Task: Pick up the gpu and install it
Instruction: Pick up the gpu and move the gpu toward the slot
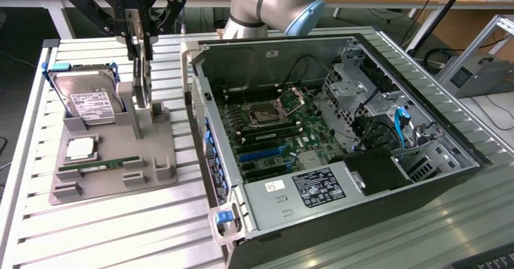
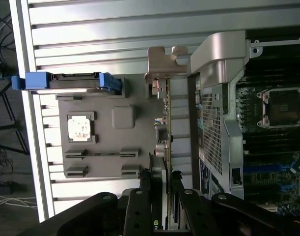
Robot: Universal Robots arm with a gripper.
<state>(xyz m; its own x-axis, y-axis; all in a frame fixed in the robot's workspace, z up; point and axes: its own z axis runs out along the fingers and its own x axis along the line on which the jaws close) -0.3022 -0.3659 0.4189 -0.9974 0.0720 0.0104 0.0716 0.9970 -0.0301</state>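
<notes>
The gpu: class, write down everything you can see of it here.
The gpu is a thin flat card, seen edge-on, standing upright over the grey holder beside the open computer case. A silver metal bracket caps one end. The gripper clamps its upper part from both sides. Whether its lower edge touches the holder cannot be told.

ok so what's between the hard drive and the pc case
The gpu, standing on edge in the end effector's grip, over the grey fixture; seen in the exterior view.

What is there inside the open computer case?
A motherboard with a CPU socket, a blue cable beside the drive cage, and a labelled metal box. The board beneath that box is covered.
</notes>
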